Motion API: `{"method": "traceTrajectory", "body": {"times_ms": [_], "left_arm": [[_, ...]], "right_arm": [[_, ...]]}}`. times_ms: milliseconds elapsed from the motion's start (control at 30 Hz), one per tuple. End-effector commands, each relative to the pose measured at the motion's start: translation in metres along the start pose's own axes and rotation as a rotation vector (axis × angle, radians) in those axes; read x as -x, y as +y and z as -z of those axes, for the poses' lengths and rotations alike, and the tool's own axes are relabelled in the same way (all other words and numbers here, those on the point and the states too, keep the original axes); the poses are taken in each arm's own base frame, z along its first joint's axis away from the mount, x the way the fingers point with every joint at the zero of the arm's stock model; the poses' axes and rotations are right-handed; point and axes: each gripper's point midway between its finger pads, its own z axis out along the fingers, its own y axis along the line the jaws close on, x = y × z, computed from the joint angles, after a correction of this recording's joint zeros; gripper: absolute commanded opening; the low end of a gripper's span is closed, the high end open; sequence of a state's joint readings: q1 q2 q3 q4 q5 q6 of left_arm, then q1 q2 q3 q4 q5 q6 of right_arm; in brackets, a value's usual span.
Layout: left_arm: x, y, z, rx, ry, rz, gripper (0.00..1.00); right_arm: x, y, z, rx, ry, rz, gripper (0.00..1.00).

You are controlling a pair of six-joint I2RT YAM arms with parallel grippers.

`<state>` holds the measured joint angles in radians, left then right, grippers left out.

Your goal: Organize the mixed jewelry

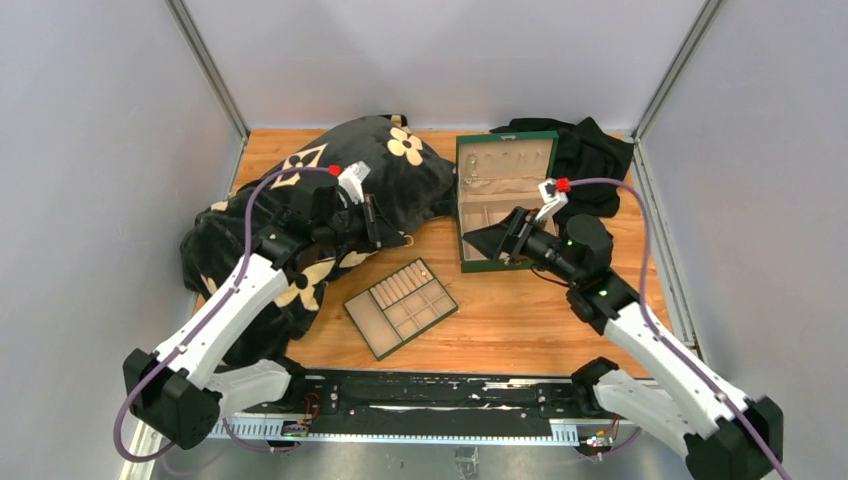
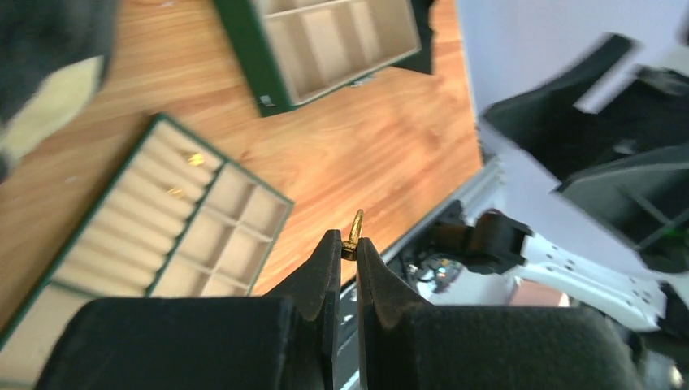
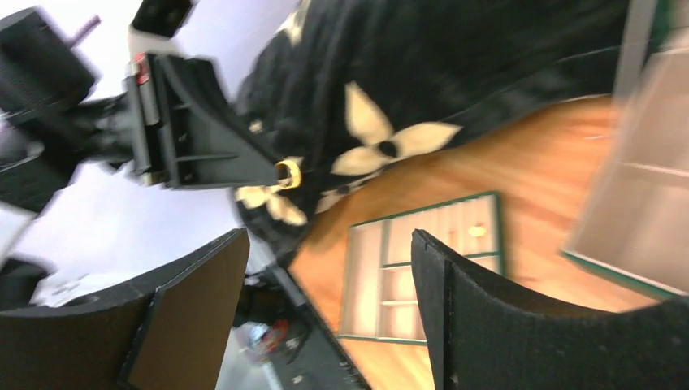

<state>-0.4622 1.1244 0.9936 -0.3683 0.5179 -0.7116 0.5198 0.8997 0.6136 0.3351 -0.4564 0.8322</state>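
My left gripper (image 2: 348, 244) is shut on a thin gold-coloured ring (image 2: 354, 234), which stands upright between the fingertips, above the wood table. In the top view this gripper (image 1: 383, 232) hangs by the edge of the black cloth, just behind the flat green tray (image 1: 364, 331). Two tiny gold pieces (image 2: 195, 159) lie in the tray's ridged slots. My right gripper (image 3: 329, 244) is open and empty; in the top view it (image 1: 478, 240) sits at the front of the green box (image 1: 460, 205). The right wrist view shows the ring (image 3: 287, 173) at the left fingertips. The silvery cluster hangs inside the green box's open lid.
A black cloth with beige flower patterns (image 1: 380, 170) covers the table's left and back. Another black cloth (image 1: 590, 150) lies behind the open box. Grey walls enclose the table on three sides. A black rail (image 1: 430, 395) runs along the near edge.
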Motion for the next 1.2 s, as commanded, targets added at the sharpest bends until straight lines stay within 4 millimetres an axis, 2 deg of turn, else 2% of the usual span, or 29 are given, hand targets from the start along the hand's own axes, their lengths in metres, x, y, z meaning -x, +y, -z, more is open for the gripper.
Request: {"method": "traceTrajectory", "body": {"times_ms": [0,133,267,367,400,533,700,900,1000,1167], "left_arm": [[-0.022,0.057,0.031,0.345,0.038,0.034,0.00],[-0.035,0.098,0.040,0.562,-0.005,0.125,0.00],[-0.033,0.118,0.045,0.755,-0.100,0.100,0.00],[-0.036,0.122,0.034,0.803,-0.113,0.140,0.00],[-0.037,0.119,0.028,0.823,-0.112,0.105,0.00],[-0.039,0.127,0.010,0.952,-0.142,0.061,0.00],[-0.061,0.141,-0.016,1.061,-0.109,0.144,0.00],[-0.070,0.136,-0.030,1.139,-0.150,0.152,0.00],[-0.077,0.141,-0.035,1.161,-0.130,0.150,0.00],[-0.091,0.146,-0.027,1.177,-0.176,0.196,0.00]], "right_arm": [[-0.023,-0.084,0.065,-0.556,0.147,0.151,0.82],[-0.014,-0.088,0.088,-0.692,0.194,0.188,0.87],[-0.016,-0.092,0.106,-0.779,0.260,0.203,0.88],[-0.020,-0.091,0.119,-0.818,0.303,0.207,0.88],[-0.021,-0.091,0.123,-0.819,0.308,0.214,0.88],[-0.021,-0.088,0.132,-0.801,0.283,0.240,0.88],[-0.019,-0.078,0.133,-0.749,0.258,0.255,0.88],[-0.022,-0.077,0.135,-0.741,0.263,0.252,0.88],[-0.023,-0.078,0.133,-0.737,0.270,0.246,0.88],[-0.028,-0.075,0.129,-0.712,0.294,0.235,0.88]]}}
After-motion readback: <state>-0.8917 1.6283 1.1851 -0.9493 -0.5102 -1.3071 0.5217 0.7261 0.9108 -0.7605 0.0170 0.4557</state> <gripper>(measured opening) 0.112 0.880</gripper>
